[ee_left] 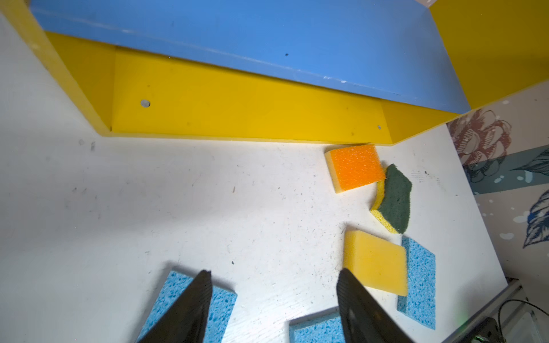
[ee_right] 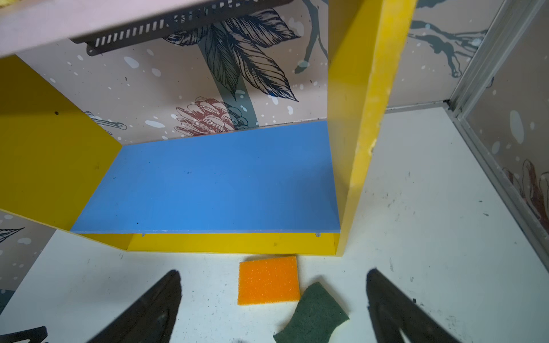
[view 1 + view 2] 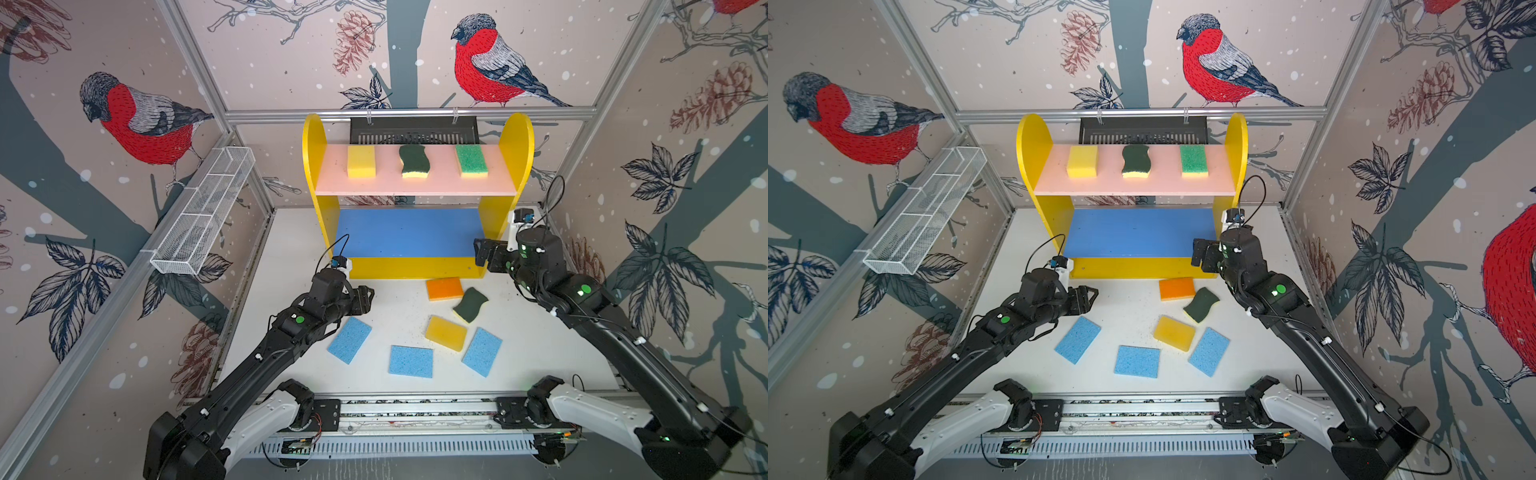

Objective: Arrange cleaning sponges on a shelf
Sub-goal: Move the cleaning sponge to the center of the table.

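Three cleaning sponges (image 3: pixel 414 162) sit in a row on the pink upper board (image 3: pixel 415 187) of the shelf (image 3: pixel 517 141). Six more lie loose on the tabletop (image 3: pixel 291 249) before it, and the blue middle board (image 3: pixel 407 232) holds none, so about a third looks done. The left pincer (image 3: pixel 368 297) and the right pincer (image 3: pixel 481 251) both stand apart, empty. No brand or writing is readable.

The blue board (image 3: pixel 409 232) lies bare, open in front between the yellow sides (image 3: pixel 516 158) (the pink board (image 3: pixel 440 183) roofs it). Before the shelf (image 3: pixel 415 268), the table (image 3: pixel 291 249) is free at left; at right the orange sponge (image 3: pixel 444 288) and dark-green sponge (image 3: pixel 471 304), touching, lie in the way.
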